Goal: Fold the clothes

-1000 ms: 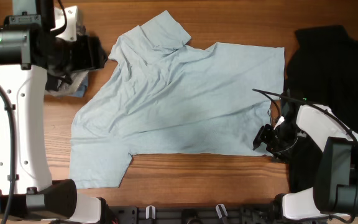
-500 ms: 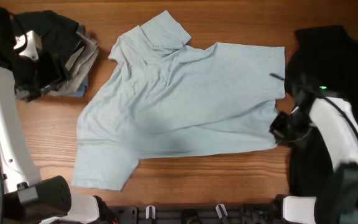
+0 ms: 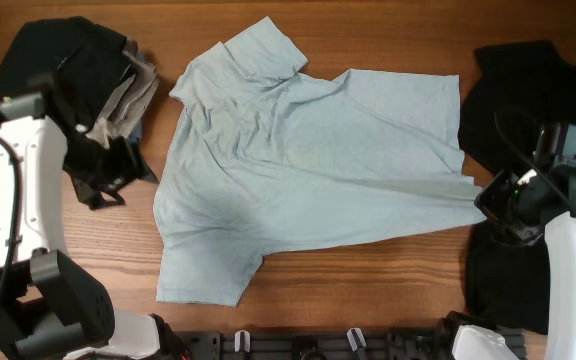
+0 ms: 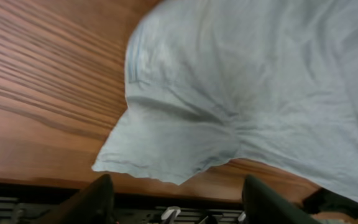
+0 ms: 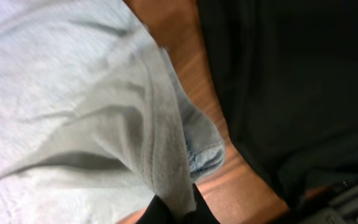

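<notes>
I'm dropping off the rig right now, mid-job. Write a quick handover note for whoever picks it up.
Right gripper: shut on the near hem corner of the pale blue T-shirt, drawing it taut toward the black garment on the right.
Left gripper: open, empty, beside the shirt's near sleeve.
The shirt lies spread but wrinkled and skewed on the wooden table. A pile of black and grey clothes sits far left.
Done: no fold yet.
Left: flatten and fold the shirt, then the other garments.
</notes>
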Controlling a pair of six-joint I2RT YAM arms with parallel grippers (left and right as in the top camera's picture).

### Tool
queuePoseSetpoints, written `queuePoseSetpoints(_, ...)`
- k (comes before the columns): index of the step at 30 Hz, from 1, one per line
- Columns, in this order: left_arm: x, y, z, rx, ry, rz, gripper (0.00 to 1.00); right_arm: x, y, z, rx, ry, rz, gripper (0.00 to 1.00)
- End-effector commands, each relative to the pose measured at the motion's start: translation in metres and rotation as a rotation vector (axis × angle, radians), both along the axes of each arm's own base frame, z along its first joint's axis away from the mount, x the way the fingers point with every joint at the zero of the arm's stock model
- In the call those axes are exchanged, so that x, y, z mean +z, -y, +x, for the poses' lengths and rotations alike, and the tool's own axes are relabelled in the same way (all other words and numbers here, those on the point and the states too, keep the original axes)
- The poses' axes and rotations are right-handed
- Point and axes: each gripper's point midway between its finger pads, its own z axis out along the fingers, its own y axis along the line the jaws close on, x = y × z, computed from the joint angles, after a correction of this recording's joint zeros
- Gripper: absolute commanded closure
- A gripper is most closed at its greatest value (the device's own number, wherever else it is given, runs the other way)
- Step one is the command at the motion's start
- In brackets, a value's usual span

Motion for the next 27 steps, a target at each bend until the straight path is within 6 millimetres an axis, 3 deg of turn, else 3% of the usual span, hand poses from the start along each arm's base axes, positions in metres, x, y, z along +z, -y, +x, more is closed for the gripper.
queuePoseSetpoints(1,-0.030,0.022,-0.020,0.000,-0.077,-0.067,0.43,0.002,-0.003,0.020,0.056,0.062,0.025,0.96)
queuePoseSetpoints(5,-0.070,0.033,-0.044,-0.058,-0.154,0.026,0.46,0.002,-0.003,0.031,0.060,0.091,0.034,0.95)
queuePoseSetpoints(8,-0.078,0.049,-0.061,-0.116,-0.209,0.054,0.41,0.000,-0.003,0.033,0.060,0.090,0.035,0.95)
queuePoseSetpoints(12,-0.090,0.048,-0.063,-0.114,-0.220,0.211,0.30,0.000,-0.002,0.036,0.061,0.102,0.030,0.95)
queuePoseSetpoints(20,-0.115,0.053,-0.078,-0.132,-0.313,0.201,0.32,0.002,0.000,0.041,0.062,0.120,0.024,0.95)
queuePoseSetpoints(25,-0.142,0.058,-0.091,-0.181,-0.372,0.154,0.27,0.003,0.001,0.044,0.062,0.133,0.020,0.94)
queuePoseSetpoints(27,-0.147,0.063,-0.093,-0.198,-0.386,0.120,0.36,0.003,0.001,0.044,0.062,0.135,0.019,0.93)
